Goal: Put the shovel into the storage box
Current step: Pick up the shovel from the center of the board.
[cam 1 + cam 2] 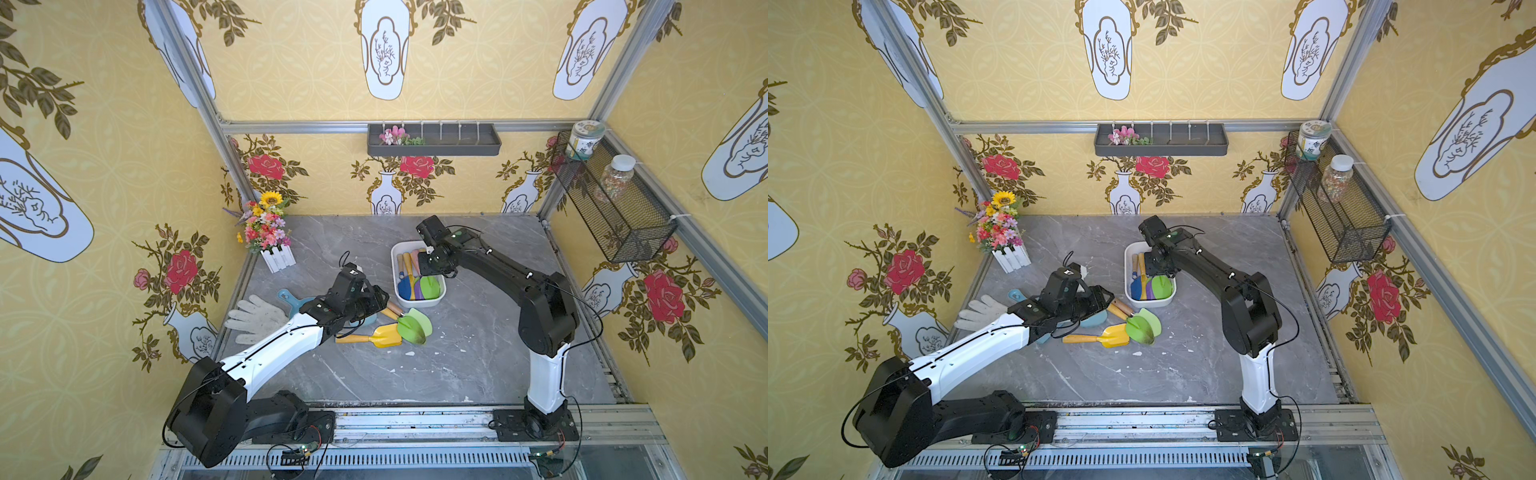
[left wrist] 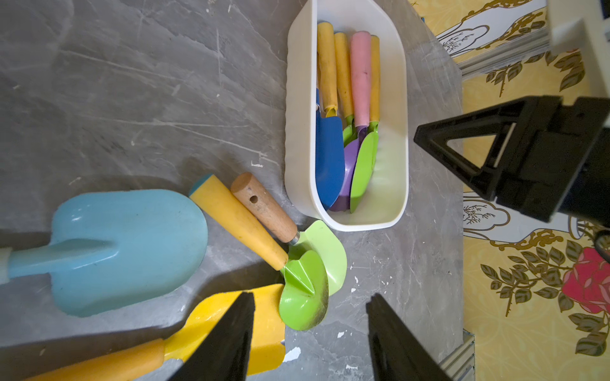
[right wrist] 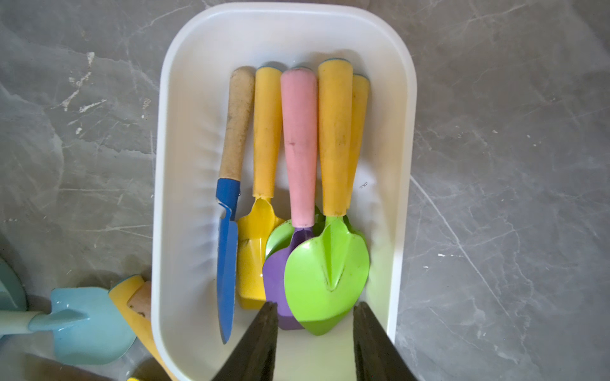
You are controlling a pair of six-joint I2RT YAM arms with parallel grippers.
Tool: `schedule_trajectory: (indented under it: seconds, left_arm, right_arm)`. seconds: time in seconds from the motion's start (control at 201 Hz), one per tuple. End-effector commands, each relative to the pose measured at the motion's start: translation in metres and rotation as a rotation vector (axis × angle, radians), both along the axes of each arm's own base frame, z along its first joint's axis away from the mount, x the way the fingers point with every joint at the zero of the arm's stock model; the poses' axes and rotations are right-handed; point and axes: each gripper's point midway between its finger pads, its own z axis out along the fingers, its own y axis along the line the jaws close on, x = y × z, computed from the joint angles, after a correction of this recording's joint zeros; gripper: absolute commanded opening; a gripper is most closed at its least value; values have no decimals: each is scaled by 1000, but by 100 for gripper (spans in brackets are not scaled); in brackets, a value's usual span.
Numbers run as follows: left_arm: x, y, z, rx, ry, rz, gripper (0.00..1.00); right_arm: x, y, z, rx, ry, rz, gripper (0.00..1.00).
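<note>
My right gripper (image 3: 315,306) hangs parted and empty over the storage box (image 3: 185,99), five shovels (image 3: 326,273) in; five loose shovels (image 1: 390,334) to go at its 7 o'clock, left gripper (image 2: 312,297) parted, empty there.

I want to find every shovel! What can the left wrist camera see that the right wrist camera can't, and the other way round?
Only the left wrist view shows the two green shovel blades lying on the table outside the storage box, plus the rose wallpaper. Only the right wrist view plainly shows the yellow blade inside the box and the blue shovel's sandy handle. Both show the white box, the pink handle in it, and the light-blue scoop on the table.
</note>
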Motion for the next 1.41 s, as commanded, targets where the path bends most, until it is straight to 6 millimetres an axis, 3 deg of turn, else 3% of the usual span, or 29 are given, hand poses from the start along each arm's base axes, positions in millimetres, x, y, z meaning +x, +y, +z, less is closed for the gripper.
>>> schedule_trajectory:
  seconds: [0.0,0.428,0.712,1.006,1.404]
  left_arm:
    - [-3,5,-5,15,14,12,59]
    - [-13,28,-15,40,37,94,60]
    - [-24,45,-22,47,58,157,60]
    - [-27,48,-25,35,68,168,61]
    - [-26,44,-28,24,71,156,61]
  right_arm:
    - [-7,9,6,28,-15,17,42]
    - [-71,54,8,80,-18,200,45]
    - [-110,91,-11,108,11,335,45]
    - [-115,112,-44,93,63,379,43]
    - [-113,116,-73,48,109,390,40]
